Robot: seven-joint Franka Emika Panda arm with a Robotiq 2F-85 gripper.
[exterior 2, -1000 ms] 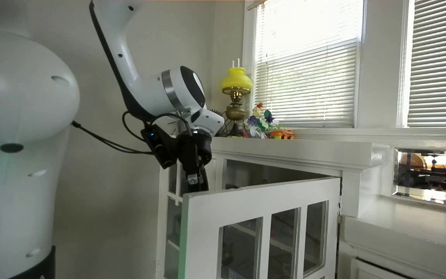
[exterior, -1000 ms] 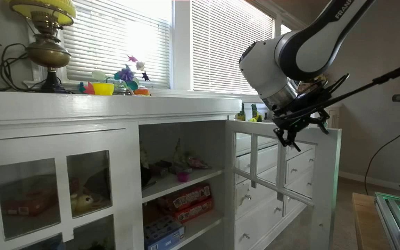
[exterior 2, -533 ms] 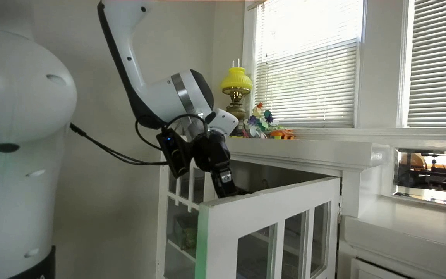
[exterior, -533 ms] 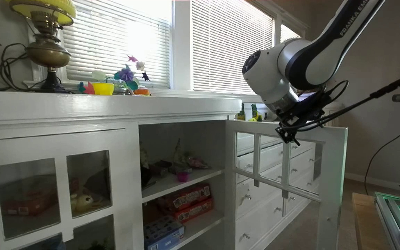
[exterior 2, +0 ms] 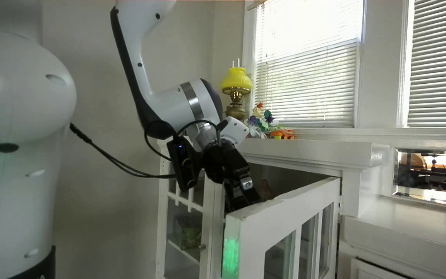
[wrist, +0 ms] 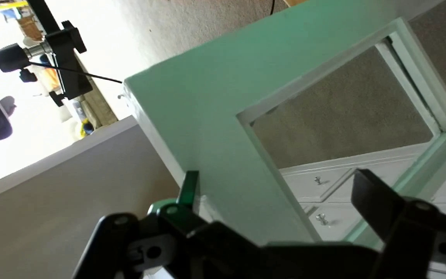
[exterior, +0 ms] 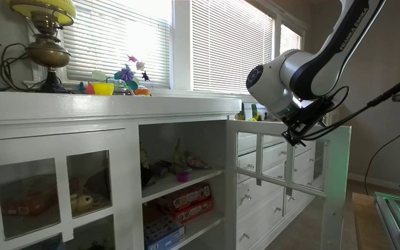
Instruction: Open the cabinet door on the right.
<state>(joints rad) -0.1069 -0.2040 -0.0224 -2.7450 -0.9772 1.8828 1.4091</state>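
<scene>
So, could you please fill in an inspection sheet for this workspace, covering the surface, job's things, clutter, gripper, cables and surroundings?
Surface: cabinet top bears a lamp, a yellow container and flowers.
Job's things: right door stands open, at an angle to the cabinet front.
Clutter: shelves behind it hold red boxes, a blue box and a pink item; other contents too dim to name.
Gripper: open, at the right door's inner side near its top edge; contact cannot be told.
Cables: a black cable runs from beside the gripper out of the picture in an exterior view; cords loop beside the lamp.
Surroundings: blinds behind; white drawers seen through the right door; left door looks shut.
</scene>
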